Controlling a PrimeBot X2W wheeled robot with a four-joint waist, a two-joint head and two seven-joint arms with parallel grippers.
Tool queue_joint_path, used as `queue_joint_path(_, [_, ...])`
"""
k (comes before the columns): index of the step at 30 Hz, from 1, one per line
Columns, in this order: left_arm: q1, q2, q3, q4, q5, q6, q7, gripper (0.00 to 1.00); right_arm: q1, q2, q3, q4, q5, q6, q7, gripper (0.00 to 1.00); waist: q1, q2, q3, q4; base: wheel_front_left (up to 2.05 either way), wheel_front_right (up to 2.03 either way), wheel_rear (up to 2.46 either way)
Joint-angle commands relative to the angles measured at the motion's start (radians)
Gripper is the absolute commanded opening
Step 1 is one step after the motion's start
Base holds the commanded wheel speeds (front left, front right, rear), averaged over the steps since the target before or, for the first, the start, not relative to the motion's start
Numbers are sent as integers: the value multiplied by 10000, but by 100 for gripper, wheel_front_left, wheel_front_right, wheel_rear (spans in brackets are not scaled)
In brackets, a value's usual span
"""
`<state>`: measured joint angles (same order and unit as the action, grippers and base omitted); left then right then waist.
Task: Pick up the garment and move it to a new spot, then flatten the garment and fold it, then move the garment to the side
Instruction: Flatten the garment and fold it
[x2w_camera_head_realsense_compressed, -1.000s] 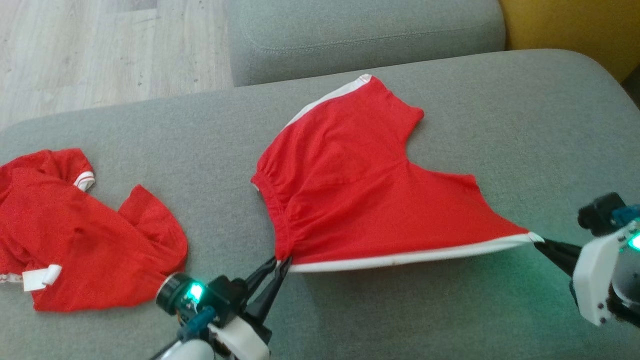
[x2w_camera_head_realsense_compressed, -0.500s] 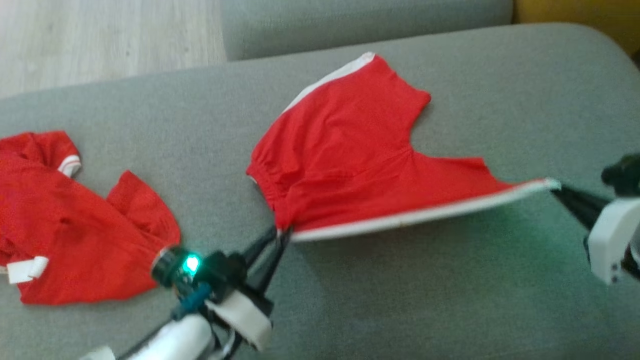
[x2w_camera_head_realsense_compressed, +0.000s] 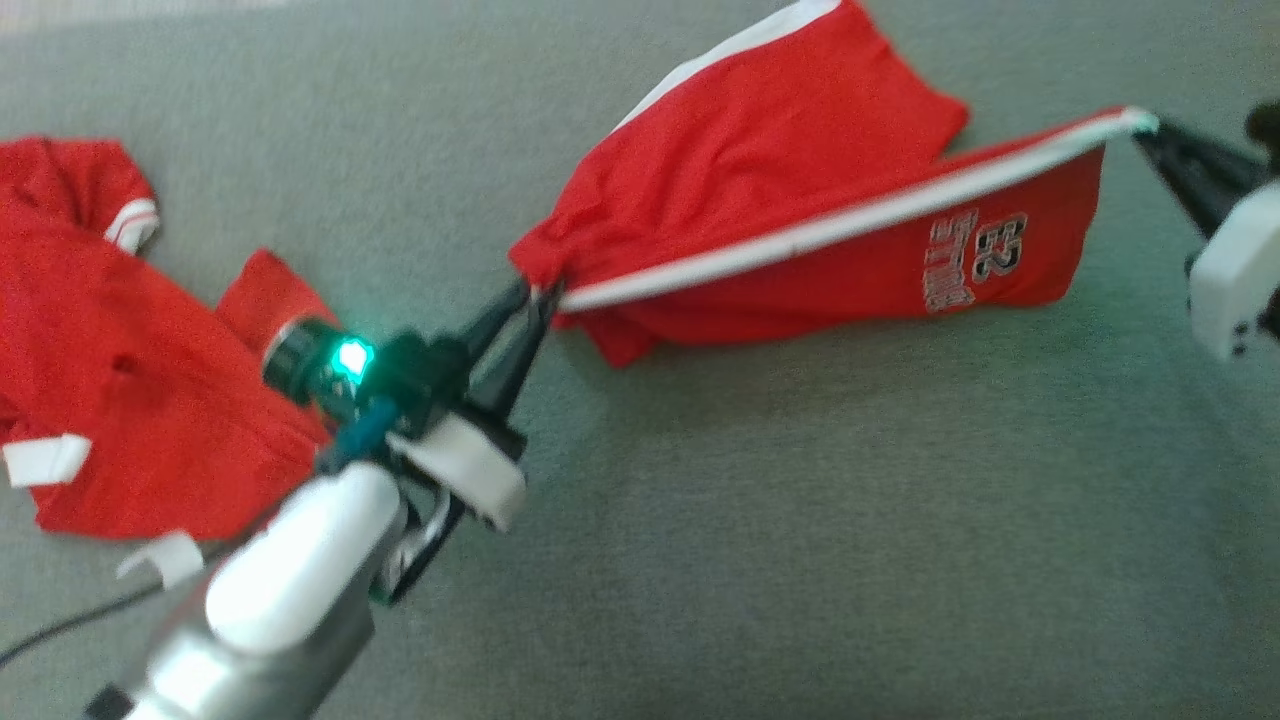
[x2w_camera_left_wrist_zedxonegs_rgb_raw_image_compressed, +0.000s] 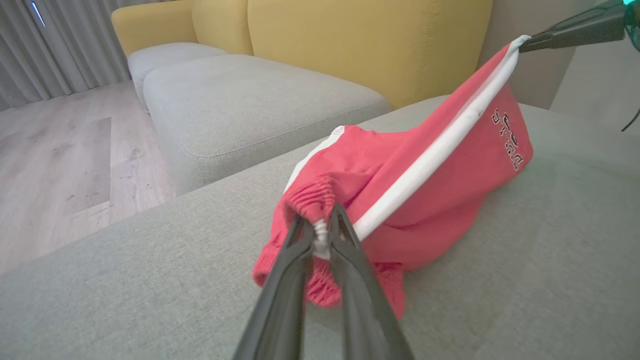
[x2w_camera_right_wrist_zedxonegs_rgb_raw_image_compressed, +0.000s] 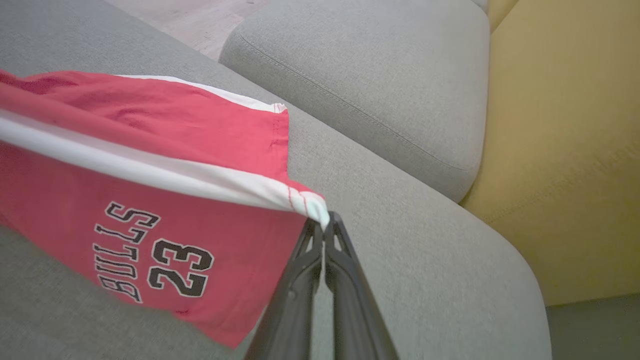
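Note:
The garment (x2w_camera_head_realsense_compressed: 760, 190) is a pair of red shorts with white side stripes and black lettering, held up and stretched between both grippers above the grey cushion (x2w_camera_head_realsense_compressed: 800, 520). My left gripper (x2w_camera_head_realsense_compressed: 540, 292) is shut on the gathered waistband end (x2w_camera_left_wrist_zedxonegs_rgb_raw_image_compressed: 320, 235). My right gripper (x2w_camera_head_realsense_compressed: 1150, 125) is shut on the white-trimmed hem corner (x2w_camera_right_wrist_zedxonegs_rgb_raw_image_compressed: 320, 215). The near leg hangs below the taut white stripe, showing its print (x2w_camera_right_wrist_zedxonegs_rgb_raw_image_compressed: 145, 260). The far leg still rests on the cushion (x2w_camera_left_wrist_zedxonegs_rgb_raw_image_compressed: 320, 150).
A second red garment (x2w_camera_head_realsense_compressed: 110, 370) lies crumpled on the cushion at the left, close to my left forearm (x2w_camera_head_realsense_compressed: 290, 580). Another grey cushion (x2w_camera_right_wrist_zedxonegs_rgb_raw_image_compressed: 380, 75) and a yellow sofa back (x2w_camera_left_wrist_zedxonegs_rgb_raw_image_compressed: 350, 40) lie beyond. Wooden floor (x2w_camera_left_wrist_zedxonegs_rgb_raw_image_compressed: 60, 160) is off the cushion's edge.
My right gripper has lifted the stretched edge of the shorts off the cushion, and the near leg now hangs down with its print showing. The head camera has tilted down.

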<state>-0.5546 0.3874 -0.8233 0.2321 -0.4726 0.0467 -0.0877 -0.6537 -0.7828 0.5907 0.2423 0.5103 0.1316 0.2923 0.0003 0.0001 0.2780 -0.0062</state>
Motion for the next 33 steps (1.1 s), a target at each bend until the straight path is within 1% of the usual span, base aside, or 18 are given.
queue_joint_path(1, [-800,117,537,12,101,-106,36,0,-552,-205,46,61,-173,-9,34,0,-3,-1,606,459,0,0,0])
queue_joint_path(8, [-1878,-293,425,764,213,-426,182,0,-2145,38,522,974,-481,-9,-134,0,-3,-1,1364,918,0,0,0])
queue_joint_path(12, [-2576,-596,353,1310,234,-660,290,0,-3172,190,1074,1641,-653,-9,-251,0,-3,-1,1835,1212,0,0,0])
queue_joint_path(16, [-3130,-893,283,1825,275,-795,307,0,-4063,331,1549,2390,-669,-9,-418,0,-3,-1,2205,1481,0,0,0])
queue_joint_path(22, [-3499,-1352,119,2544,259,-957,122,0,-4822,404,2537,3360,-486,-9,-825,0,-3,-1,2369,1813,0,0,0])
queue_joint_path(31, [-3864,-1831,9,3131,230,-1023,-272,0,-5722,506,3426,4484,-93,-9,-1485,0,-3,-1,2685,2129,0,0,0])
queue_joint_path(32, [-3900,-1867,19,3183,209,-1018,-296,0,-5817,525,3490,4593,-101,-9,-1618,3,-3,-1,2726,2150,0,0,0])
queue_joint_path(33, [-3930,-1896,26,3240,190,-1017,-316,9,-5899,546,3524,4740,-131,-9,-1775,100,-3,-1,2752,2167,0,0,0])
